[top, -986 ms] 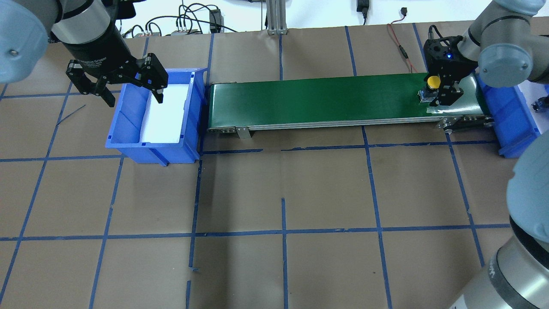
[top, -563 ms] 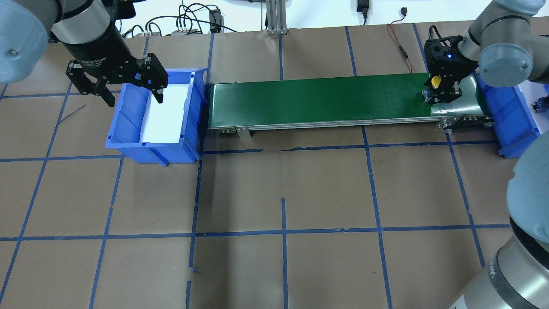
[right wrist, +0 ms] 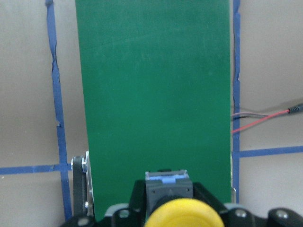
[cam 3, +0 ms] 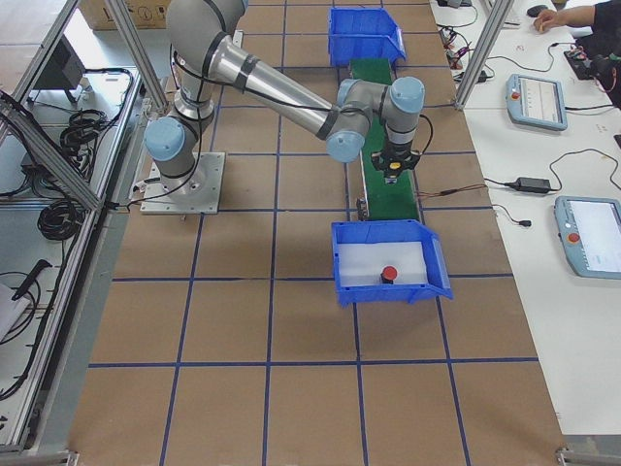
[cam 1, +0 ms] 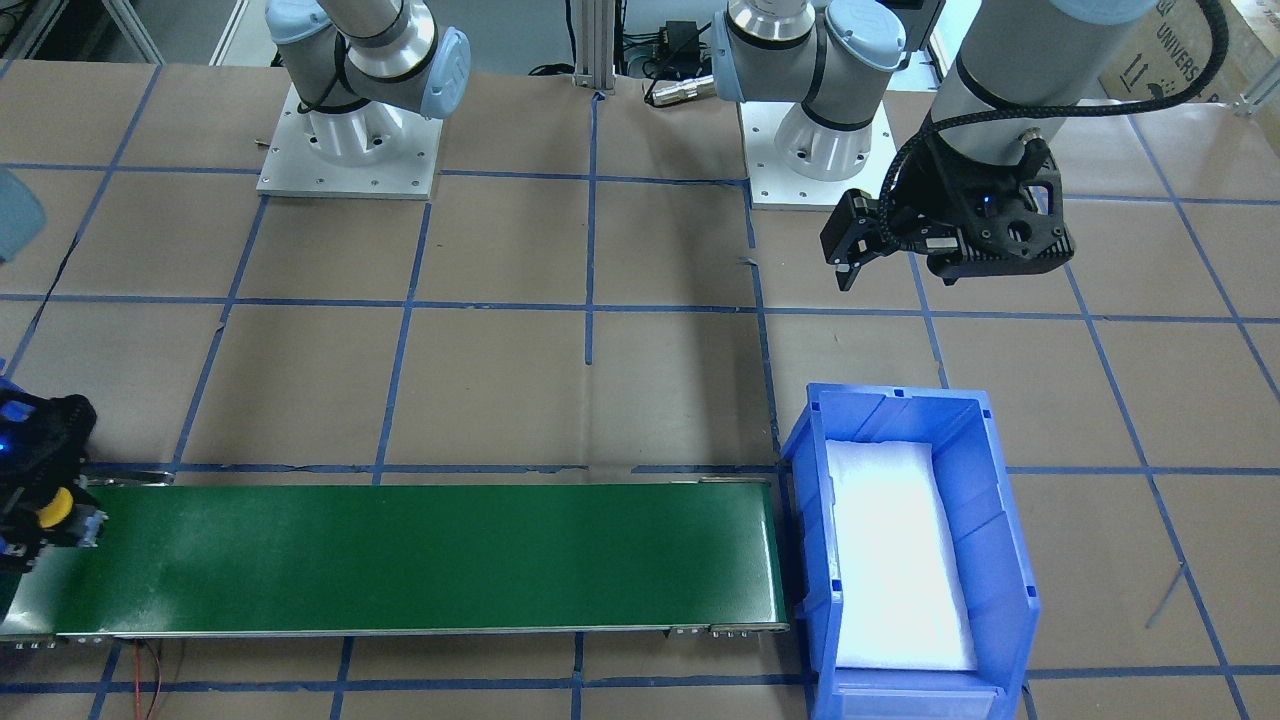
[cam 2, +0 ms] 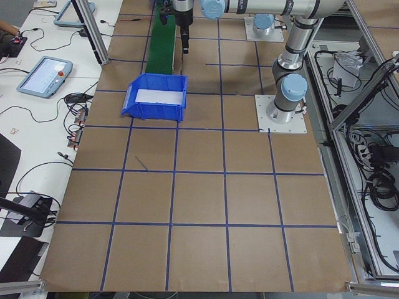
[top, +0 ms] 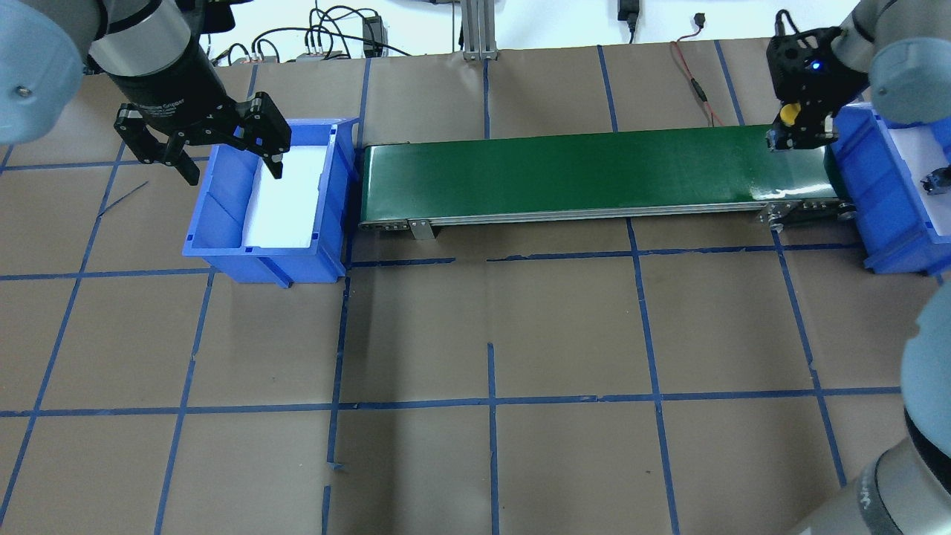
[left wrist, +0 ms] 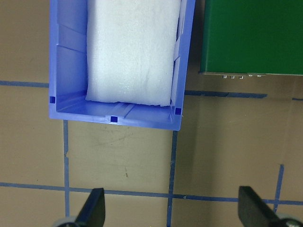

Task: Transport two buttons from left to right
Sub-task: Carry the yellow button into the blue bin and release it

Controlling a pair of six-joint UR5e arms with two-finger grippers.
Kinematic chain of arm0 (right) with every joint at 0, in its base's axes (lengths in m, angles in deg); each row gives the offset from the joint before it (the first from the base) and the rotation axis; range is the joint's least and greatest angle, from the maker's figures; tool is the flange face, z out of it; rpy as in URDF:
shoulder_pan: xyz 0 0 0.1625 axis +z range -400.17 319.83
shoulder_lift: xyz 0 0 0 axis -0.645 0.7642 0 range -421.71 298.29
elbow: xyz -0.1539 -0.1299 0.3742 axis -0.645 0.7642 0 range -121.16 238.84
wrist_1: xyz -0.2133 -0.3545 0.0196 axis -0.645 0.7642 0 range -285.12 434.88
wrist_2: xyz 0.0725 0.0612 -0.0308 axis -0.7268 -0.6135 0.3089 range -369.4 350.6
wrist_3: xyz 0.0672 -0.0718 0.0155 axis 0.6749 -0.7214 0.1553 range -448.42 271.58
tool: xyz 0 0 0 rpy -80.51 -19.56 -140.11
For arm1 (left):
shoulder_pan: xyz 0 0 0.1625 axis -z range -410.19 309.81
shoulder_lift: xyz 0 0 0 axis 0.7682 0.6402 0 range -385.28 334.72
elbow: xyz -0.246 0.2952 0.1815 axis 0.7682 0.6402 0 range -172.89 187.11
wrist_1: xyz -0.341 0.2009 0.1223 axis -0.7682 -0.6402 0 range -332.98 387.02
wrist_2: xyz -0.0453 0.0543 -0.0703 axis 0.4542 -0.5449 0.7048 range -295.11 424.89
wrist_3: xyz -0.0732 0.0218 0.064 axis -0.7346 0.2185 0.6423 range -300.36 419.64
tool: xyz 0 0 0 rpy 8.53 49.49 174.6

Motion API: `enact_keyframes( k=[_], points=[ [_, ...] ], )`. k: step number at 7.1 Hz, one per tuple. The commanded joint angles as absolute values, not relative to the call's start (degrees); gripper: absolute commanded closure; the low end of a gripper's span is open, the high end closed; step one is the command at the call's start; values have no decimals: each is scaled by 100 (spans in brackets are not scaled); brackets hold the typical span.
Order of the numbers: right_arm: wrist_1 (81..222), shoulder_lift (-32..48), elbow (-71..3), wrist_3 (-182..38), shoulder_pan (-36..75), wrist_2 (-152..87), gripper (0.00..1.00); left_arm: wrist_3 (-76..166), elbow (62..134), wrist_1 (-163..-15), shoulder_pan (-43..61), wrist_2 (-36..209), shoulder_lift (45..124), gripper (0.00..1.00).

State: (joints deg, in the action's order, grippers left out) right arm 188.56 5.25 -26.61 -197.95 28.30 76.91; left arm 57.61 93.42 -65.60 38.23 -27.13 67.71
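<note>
Yellow button: pinched at its base in the right gripper, above the conveyor at its right end. Looks light and rigid with a slick domed cap, so grip the squarish base, not the cap. Red button sits in the bin past that end. Left gripper is spread wide and empty, beyond the conveyor's left end.

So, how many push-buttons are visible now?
2: the yellow button sits in the right gripper over the belt's end; the red button lies in the right-hand blue bin.
</note>
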Motion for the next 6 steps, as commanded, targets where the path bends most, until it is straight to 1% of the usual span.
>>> enact_keyframes(
  k=[1,2,3,4,6],
  points=[
    [18430,588,-2255,-20824,1807,7735,89,5762,9342,-6553,3823,-2713,6771,0],
    [18534,405,-2220,-21369,1349,7596,89,5762,9342,-6553,3823,-2705,6771,0],
    [18988,-58,-2211,-22088,936,7177,89,5762,9342,-6562,3823,-2713,6771,0],
    [19219,-393,-2271,-22348,749,6955,89,5762,9342,-6562,3823,-2713,6771,0],
    [19238,-484,-2438,-22350,747,6926,88,5762,9342,-6562,3823,-2713,6771,0]
  ],
)
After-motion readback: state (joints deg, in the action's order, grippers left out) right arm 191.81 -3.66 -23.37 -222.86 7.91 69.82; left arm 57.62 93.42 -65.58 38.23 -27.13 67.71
